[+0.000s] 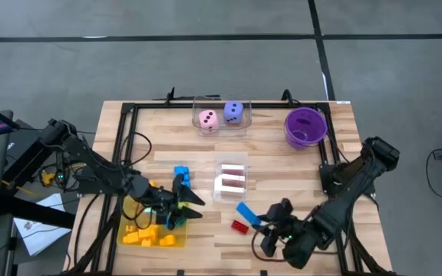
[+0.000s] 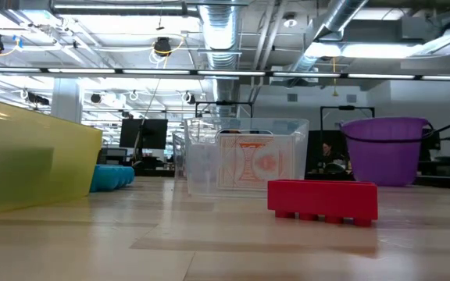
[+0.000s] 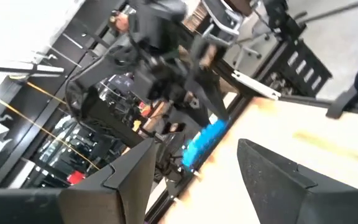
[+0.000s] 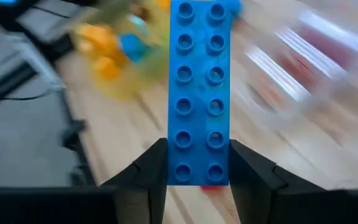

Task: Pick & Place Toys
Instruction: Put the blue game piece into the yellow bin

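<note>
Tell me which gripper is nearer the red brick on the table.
Right. The right gripper, shut on a long blue brick, sits just beside the red brick. The left gripper hangs open at the yellow tray, a short way to the left of the red brick.

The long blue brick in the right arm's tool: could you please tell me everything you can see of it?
The long blue brick looks like glossy plastic, with two rows of round studs on its upper face. The right tool is shut on one end, a dark finger against each long side, so most of the brick juts forward. In the high view it shows slanted above the wooden table, near the small red brick; whether they touch is unclear.
</note>
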`<state>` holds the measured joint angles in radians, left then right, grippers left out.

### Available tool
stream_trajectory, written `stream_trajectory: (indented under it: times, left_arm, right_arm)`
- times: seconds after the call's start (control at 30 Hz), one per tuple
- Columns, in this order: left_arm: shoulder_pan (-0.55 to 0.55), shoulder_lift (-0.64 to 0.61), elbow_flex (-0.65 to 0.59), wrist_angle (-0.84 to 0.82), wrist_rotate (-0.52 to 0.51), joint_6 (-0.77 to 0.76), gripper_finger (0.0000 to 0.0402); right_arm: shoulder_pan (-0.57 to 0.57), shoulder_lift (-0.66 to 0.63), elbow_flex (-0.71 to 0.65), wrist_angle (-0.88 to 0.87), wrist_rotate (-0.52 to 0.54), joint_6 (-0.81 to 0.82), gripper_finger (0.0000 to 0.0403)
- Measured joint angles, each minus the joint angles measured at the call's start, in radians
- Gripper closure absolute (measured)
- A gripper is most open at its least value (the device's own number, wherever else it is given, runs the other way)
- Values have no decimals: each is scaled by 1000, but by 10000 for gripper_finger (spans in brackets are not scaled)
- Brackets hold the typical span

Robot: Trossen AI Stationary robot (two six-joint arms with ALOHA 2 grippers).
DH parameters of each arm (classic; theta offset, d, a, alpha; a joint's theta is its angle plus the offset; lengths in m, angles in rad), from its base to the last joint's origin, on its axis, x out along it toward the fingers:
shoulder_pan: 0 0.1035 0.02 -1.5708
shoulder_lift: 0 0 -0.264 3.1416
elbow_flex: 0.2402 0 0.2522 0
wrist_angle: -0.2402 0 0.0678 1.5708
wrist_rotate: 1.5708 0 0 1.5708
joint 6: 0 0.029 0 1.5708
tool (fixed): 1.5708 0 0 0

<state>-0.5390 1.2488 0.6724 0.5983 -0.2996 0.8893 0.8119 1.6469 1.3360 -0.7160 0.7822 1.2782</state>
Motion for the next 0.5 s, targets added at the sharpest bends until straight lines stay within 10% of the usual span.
stream_trajectory:
  times: [0.5]
  left_arm:
    - [0, 162, 122, -42, 48, 47, 180]
  right_arm:
    - [-105, 42, 0, 328, -145, -389, 273]
